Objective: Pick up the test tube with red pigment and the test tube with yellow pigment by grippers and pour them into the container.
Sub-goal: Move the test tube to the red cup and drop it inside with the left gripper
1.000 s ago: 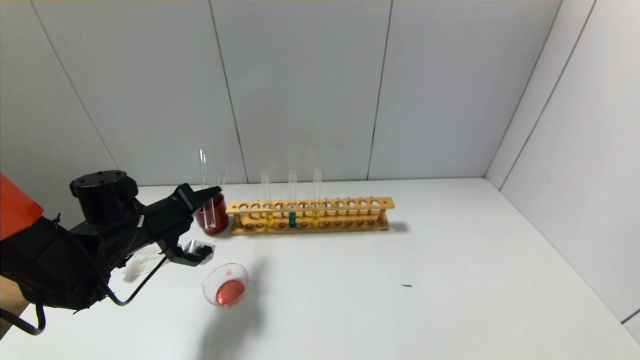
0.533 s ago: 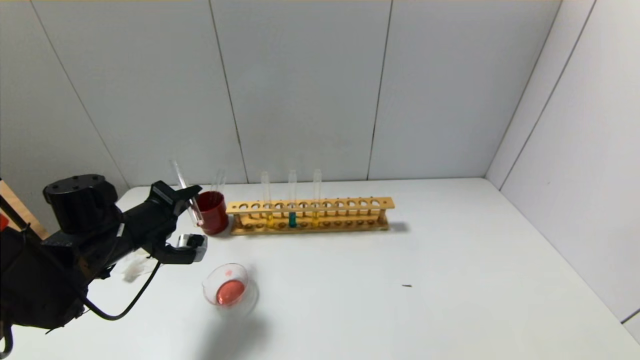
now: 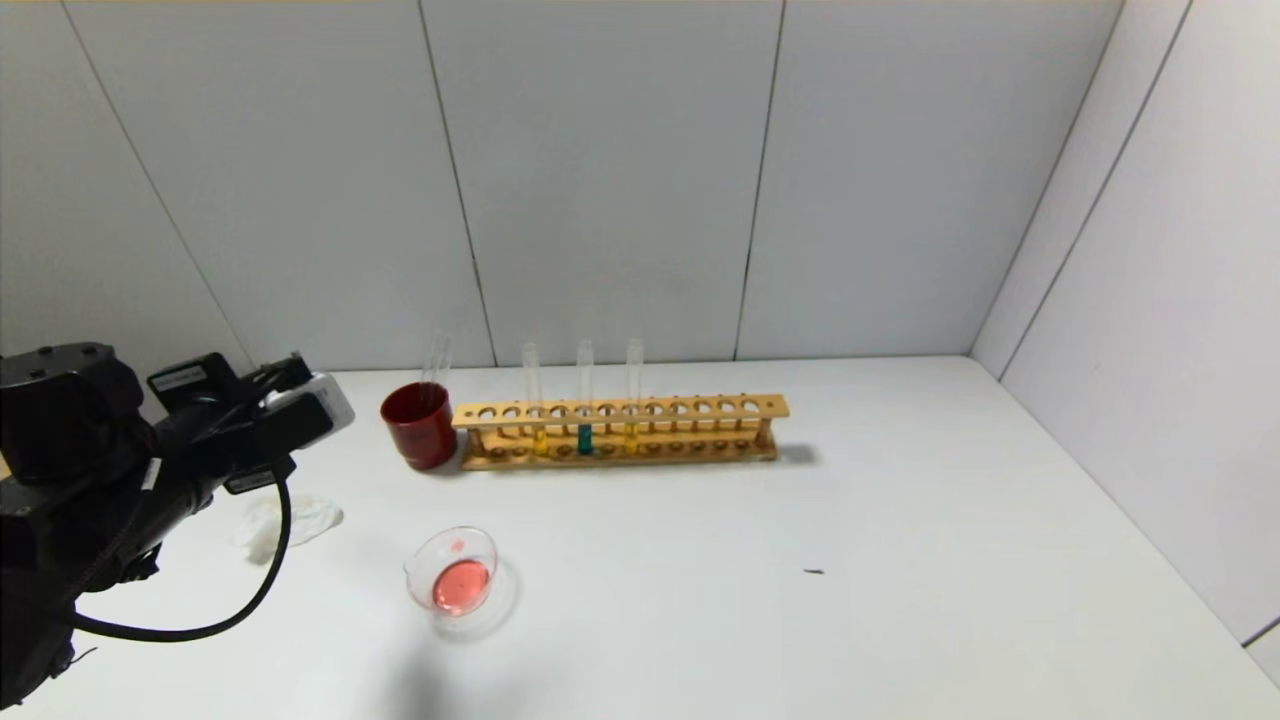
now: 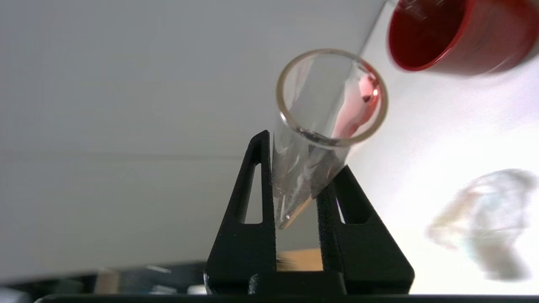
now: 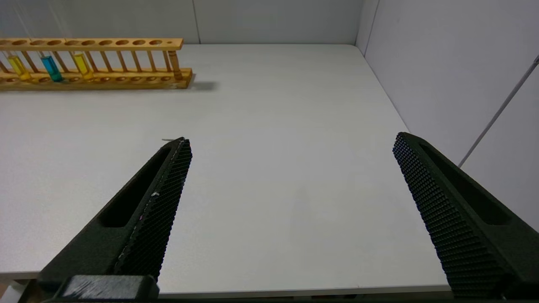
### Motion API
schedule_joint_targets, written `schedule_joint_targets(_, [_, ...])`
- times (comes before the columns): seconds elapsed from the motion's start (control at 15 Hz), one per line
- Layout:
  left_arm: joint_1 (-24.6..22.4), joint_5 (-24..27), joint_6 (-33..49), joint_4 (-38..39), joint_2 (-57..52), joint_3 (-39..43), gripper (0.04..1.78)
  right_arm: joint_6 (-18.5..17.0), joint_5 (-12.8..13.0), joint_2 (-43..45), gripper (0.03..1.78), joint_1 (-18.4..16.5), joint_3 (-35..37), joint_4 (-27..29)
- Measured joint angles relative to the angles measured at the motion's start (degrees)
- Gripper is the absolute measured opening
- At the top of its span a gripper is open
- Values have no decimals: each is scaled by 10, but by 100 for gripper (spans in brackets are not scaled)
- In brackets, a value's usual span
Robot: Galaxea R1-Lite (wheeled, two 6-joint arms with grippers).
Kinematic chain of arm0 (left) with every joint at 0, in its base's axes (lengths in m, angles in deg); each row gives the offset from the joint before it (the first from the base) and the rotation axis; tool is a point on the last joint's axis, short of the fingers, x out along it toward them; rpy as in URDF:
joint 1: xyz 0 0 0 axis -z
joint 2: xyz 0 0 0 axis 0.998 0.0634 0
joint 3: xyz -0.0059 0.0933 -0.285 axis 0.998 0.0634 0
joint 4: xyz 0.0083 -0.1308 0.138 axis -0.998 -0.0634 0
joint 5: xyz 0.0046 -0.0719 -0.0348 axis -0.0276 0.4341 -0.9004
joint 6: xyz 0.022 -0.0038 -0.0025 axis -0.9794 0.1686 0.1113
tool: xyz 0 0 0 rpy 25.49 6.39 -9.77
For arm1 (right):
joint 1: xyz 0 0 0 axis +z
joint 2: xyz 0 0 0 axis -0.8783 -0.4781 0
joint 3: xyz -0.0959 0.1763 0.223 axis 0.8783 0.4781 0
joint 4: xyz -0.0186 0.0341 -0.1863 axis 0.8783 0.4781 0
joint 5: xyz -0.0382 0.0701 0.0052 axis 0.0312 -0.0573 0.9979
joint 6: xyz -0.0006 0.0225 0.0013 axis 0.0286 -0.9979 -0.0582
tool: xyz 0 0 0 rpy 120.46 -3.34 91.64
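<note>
My left gripper [image 4: 301, 155] is shut on the red pigment test tube [image 4: 328, 101]. The tube's open mouth faces the wrist camera, and only a red film is left inside. In the head view the left arm is drawn back at the far left, showing its grey block [image 3: 312, 400]; the fingers and tube are hidden there. The clear glass container [image 3: 455, 578] sits on the table holding red liquid. Two tubes with yellow pigment [image 3: 631, 432] [image 3: 538, 438] stand in the wooden rack [image 3: 620, 408]. My right gripper [image 5: 290, 147] is open and empty above the table's near right part.
A teal-liquid tube [image 3: 585, 437] stands between the yellow ones. A dark red cup [image 3: 420, 425] holding an empty tube stands left of the rack. A crumpled tissue [image 3: 285, 520] lies near the left arm. Walls close the back and the right.
My left arm has pulled back to the left, away from the red cup, and turned, still holding the tube. The dish and rack have not moved.
</note>
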Motion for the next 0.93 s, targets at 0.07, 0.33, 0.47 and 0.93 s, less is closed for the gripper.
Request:
schedule_joint_targets(0.07, [0,0,75,-24,-11,1,33,0,0,0,175,0,0,0])
schedule_joint_targets(0.33, [4,25,378,-78,-38,8,33,0,0,0,175,0,0,0])
schedule_joint_targets(0.47, [-1,58,505,-78,-44,20,33,0,0,0,175,0,0,0])
schedule_joint_targets(0.93, [-5,100,685,-46,-42,27,33,0,0,0,175,0,0,0])
